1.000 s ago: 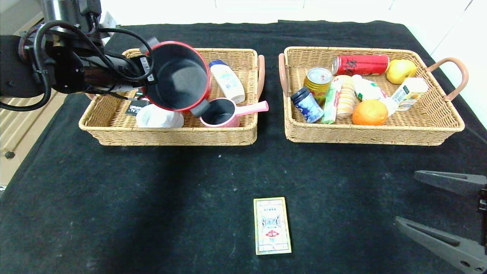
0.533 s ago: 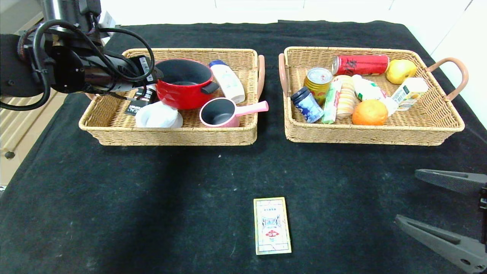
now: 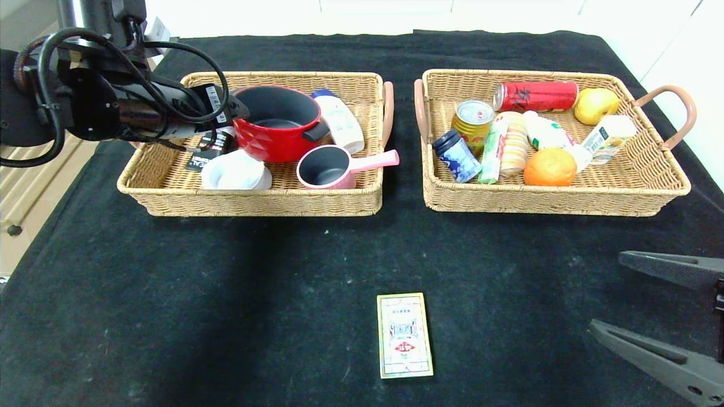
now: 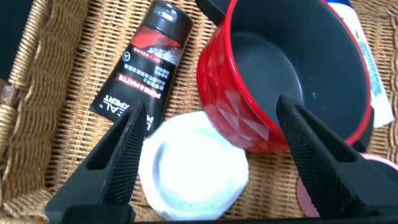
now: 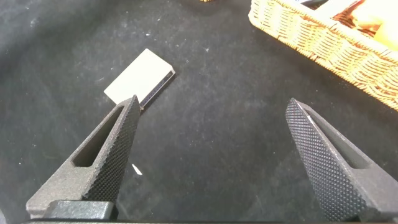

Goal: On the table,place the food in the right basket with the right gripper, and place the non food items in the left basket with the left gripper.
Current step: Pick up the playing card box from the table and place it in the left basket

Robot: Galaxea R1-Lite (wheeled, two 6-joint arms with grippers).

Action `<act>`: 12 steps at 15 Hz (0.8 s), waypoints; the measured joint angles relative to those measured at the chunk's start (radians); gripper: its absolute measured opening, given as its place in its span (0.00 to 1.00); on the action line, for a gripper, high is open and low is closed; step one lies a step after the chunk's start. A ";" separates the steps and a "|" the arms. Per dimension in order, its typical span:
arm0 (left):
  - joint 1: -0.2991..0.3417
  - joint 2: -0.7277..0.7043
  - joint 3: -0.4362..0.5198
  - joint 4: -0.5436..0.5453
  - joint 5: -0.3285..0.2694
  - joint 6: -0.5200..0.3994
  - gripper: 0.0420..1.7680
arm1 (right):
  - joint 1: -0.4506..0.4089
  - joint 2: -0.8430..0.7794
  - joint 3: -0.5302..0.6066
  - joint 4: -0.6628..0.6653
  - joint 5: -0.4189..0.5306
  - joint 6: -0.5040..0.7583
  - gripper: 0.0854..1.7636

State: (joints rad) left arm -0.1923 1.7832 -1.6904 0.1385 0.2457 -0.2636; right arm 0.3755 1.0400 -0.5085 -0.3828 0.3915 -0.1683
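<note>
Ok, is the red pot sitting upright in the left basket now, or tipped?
Upright. The red pot stands in the left basket, dark inside facing up. The left gripper is open, fingers clear of it.

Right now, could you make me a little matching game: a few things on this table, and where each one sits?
Things:
1. red pot
2. orange
3. beige card box
4. right tool

Places:
A. bare black cloth, near edge
B. left basket
C. hovering open, above the table's right side
D. right basket

Pairs: 1-B, 2-D, 3-A, 4-C
</note>
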 joint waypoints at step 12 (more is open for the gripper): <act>-0.287 -0.225 0.262 0.137 0.037 -0.007 0.95 | -0.001 -0.005 -0.004 0.000 0.000 0.001 0.97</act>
State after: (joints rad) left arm -0.4791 1.5585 -1.4283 0.2760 0.2832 -0.2706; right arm 0.3743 1.0353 -0.5123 -0.3828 0.3915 -0.1674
